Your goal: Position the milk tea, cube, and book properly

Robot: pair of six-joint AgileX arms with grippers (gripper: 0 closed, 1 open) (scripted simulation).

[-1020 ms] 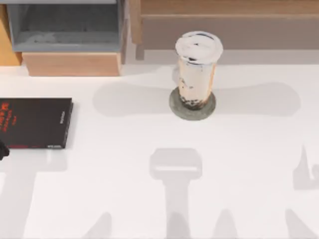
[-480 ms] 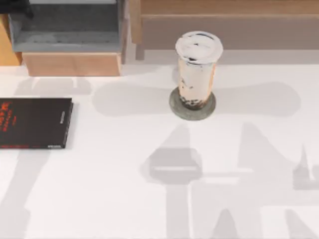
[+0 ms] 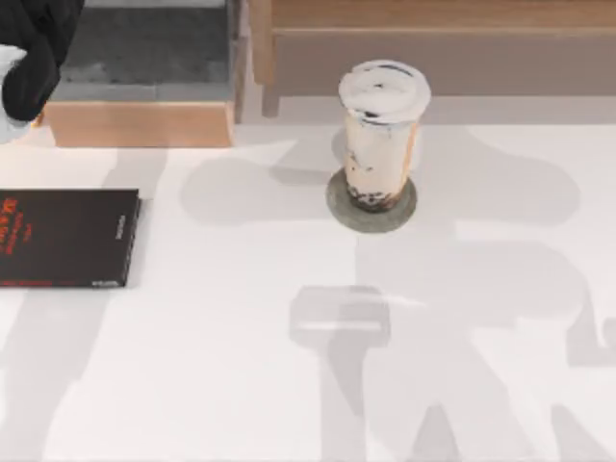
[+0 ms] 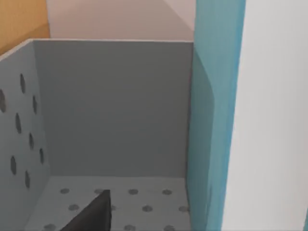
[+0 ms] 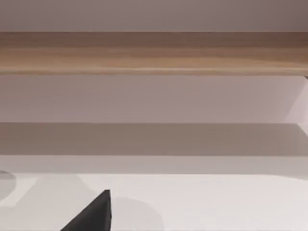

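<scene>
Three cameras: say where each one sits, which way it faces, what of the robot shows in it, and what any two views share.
Top view: above the table, looking down on the milk tea standing on a grey coaster and a black book; the left arm shows at the far left corner.
Left wrist view: on the left arm, facing into a grey perforated bin, the book close beside the lens; a dark finger tip shows.
Right wrist view: on the right arm, low, facing a wooden shelf; a dark finger tip shows.
Shared: the top and left wrist views both show the bin.

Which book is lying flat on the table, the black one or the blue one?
The black book with red lettering lies flat at the table's left side. The teal book stands upright instead, close to the left wrist camera, beside the grey dotted bin.
</scene>
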